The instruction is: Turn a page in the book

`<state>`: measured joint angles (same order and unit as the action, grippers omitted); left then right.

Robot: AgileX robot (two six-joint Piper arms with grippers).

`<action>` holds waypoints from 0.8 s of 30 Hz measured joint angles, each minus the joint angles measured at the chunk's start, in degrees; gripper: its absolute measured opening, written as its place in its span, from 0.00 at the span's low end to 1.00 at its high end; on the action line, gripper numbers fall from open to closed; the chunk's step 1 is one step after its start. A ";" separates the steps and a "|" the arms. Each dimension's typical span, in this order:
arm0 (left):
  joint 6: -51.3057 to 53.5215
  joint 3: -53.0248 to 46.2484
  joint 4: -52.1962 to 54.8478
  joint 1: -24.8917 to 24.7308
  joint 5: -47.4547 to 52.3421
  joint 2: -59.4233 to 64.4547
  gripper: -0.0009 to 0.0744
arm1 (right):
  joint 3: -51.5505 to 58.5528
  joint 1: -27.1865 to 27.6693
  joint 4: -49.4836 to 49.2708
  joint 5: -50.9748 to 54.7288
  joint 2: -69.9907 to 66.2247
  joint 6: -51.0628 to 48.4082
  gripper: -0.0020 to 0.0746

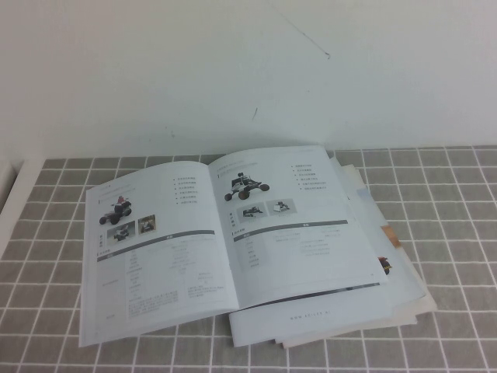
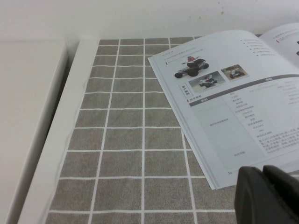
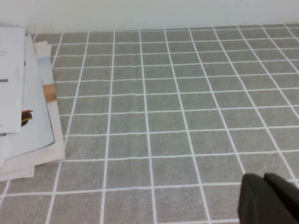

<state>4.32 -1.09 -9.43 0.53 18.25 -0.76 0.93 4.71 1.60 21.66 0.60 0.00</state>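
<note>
The book [image 1: 233,249] lies open and flat on the grey checked cloth, in the middle of the table. It is big and thin, with shiny white pages. Its left leaf shows a small red and black car, two little photos and a table of grey words. The page [image 1: 299,225] is the right leaf. It lies flat, face up, and shows a black buggy with wheels near its top, two small photos under that, then a dark bar and a table. The fold runs between the two leaves, from the wall side toward the robot.
</note>
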 joint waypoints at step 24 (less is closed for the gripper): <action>0.00 0.00 0.00 0.36 -1.06 0.00 0.01 | 0.00 0.00 0.47 -0.61 0.02 0.30 0.02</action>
<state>4.32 -1.09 -9.43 0.89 17.19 -0.76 0.93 4.71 2.07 21.05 0.63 0.30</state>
